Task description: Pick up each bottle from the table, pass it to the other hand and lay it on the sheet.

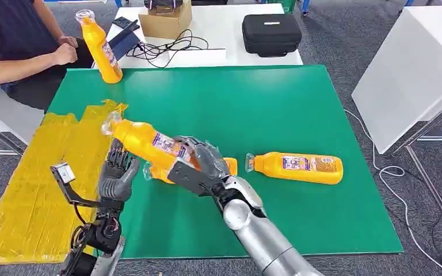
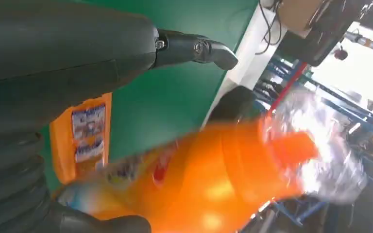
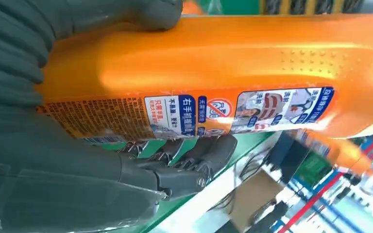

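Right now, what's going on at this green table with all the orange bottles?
The robot's right hand holds an orange bottle tilted above the green mat, its capped end toward the open left hand, which waits beside it without gripping. Two bottles lie on the mat: one to the right, another partly hidden under the held one. A fourth bottle stands upright at the far corner near a seated person. The yellow sheet holds no bottle.

Lab: white tables (image 1: pixel 253 49), cables (image 1: pixel 167 49), equipment case (image 1: pixel 271 33).
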Controlling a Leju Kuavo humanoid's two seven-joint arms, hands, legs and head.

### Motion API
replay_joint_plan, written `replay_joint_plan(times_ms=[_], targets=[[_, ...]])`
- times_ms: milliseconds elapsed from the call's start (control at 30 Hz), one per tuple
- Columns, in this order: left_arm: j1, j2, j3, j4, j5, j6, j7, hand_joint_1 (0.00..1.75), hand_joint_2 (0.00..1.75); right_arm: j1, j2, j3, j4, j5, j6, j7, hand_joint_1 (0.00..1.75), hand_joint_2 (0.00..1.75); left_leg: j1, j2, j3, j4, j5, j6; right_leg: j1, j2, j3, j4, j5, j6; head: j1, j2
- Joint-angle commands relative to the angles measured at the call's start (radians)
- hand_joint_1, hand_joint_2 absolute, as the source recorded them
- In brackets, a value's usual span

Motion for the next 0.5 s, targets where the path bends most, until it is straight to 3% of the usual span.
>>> replay_joint_plan(times_ms=[33, 167, 233, 500], targets=[[0.027, -0.012, -0.033, -0.062, 0.008, 0.017, 0.013, 0.0, 1.75, -0.088, 0.007, 0.288, 0.14, -0.095, -0.072, 0.055, 1.75, 1.75, -0.001, 0.002, 0.003, 0.0, -0.001, 0.0, 0.0, 0.001, 0.002, -0.001, -0.001, 0.002, 0.0, 0.0], [0.034, -0.015, -0.025, -0.064, 0.004, 0.023, 0.01, 0.0, 1.75, -0.091, 0.007, 0.343, 0.155, -0.114, -0.06, 0.049, 1.75, 1.75, -0.001, 0.0, 0.003, -0.001, -0.001, 0.001, -0.001, -0.001, 0.003, -0.001, -0.001, 0.002, 0.0, 0.0], [0.057, -0.014, -0.018, -0.089, -0.002, 0.029, 0.006, 0.0, 1.75, -0.078, 0.007, 0.443, 0.141, -0.142, -0.064, 0.073, 1.75, 1.75, -0.001, 0.001, 0.001, -0.001, 0.0, 0.0, -0.001, 0.0, 0.001, -0.001, 0.0, 0.001, 0.0, 0.0], [0.094, -0.005, -0.011, -0.129, 0.001, 0.035, 0.005, 0.0, 1.75, -0.064, 0.007, 0.554, 0.129, -0.166, -0.063, 0.098, 1.75, 1.75, 0.0, 0.0, 0.0, -0.001, -0.001, 0.0, 0.0, -0.001, 0.0, -0.002, 0.0, 0.001, 0.0, 0.0]])
